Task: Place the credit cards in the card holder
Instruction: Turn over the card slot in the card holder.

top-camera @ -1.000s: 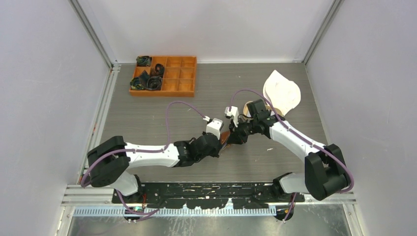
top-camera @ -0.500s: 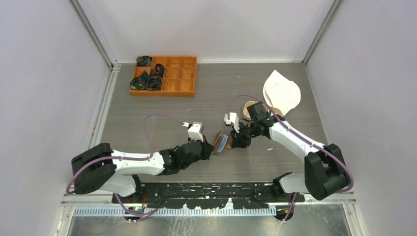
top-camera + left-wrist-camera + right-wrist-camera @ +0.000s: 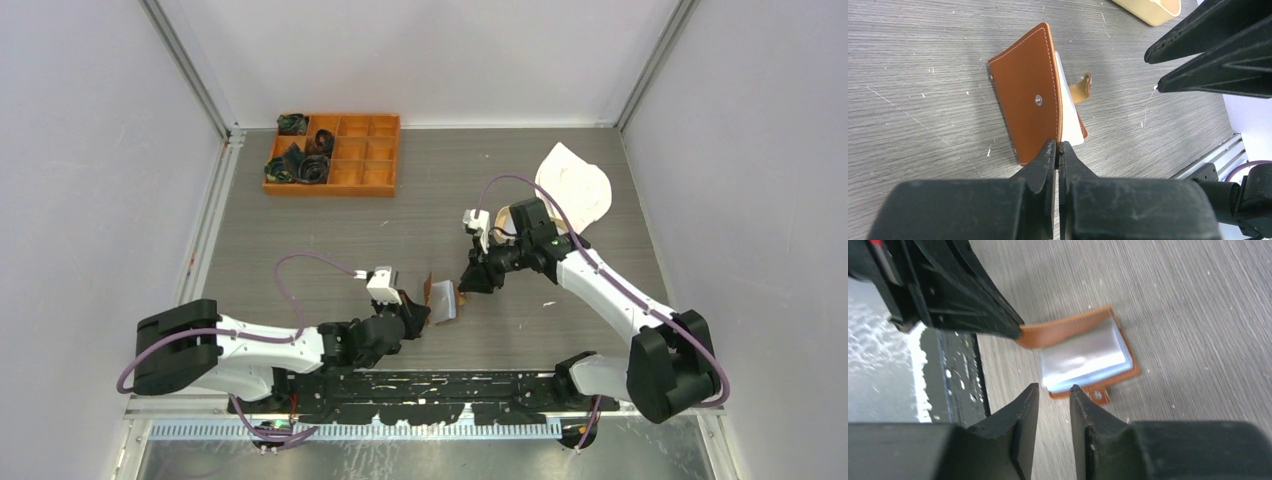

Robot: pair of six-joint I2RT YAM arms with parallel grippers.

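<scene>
Left wrist view: left gripper pinched tight on holder cover edge. Holder sat on table between arms, half open, clear sleeves inside. Right gripper near, jaws slightly parted, empty. Risk: thin edge grip could slip, cover fall shut.

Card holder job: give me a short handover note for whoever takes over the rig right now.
Left gripper: shut on the edge of the card holder, holding its cover raised.
Right gripper: slightly open, empty, just above the holder.
Cards: only pale plastic sleeves show inside the holder; no loose card shows in any view.
Done: holder opened.
Left: put the cards in, then close the holder.
</scene>
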